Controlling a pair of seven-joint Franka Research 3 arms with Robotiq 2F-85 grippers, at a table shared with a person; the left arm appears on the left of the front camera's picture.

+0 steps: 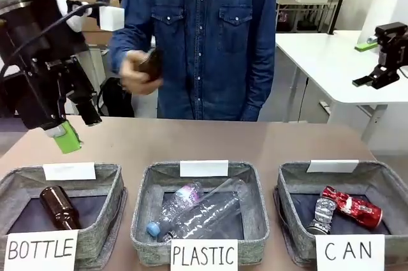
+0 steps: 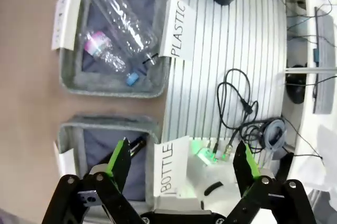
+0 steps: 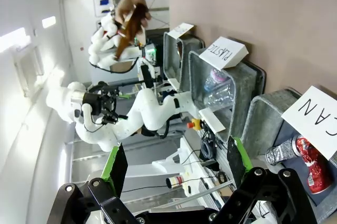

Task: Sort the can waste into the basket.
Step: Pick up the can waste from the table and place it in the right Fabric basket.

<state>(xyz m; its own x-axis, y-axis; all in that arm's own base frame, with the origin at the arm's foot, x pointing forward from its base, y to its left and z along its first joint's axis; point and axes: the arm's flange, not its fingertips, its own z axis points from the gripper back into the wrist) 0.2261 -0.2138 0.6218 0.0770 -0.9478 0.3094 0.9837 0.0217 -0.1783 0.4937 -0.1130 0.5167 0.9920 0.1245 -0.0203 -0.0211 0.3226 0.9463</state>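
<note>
Three square grey fabric baskets with dark linings sit in a row along the near edge of the brown desk (image 1: 210, 140), each with a white paper sign. The right basket (image 1: 382, 178), signed "CAN", holds both cans: the dented shiny red can (image 1: 354, 207) lies touching the dark can (image 1: 322, 215) with silver ends at its left. The middle basket (image 1: 252, 220), signed "PLASTIC", holds clear crinkled plastic bottles (image 1: 197, 210). The left basket (image 1: 105, 220), signed "BOTTLE", holds one brown glass bottle (image 1: 58, 207). Above the far left of the desk the left gripper (image 2: 181, 163) hangs spread and empty. The right gripper (image 3: 174, 163) is also spread, empty, near the "CAN" basket. At the far side a person's hand (image 1: 137, 73) holds another brown bottle (image 1: 152, 64).
</note>
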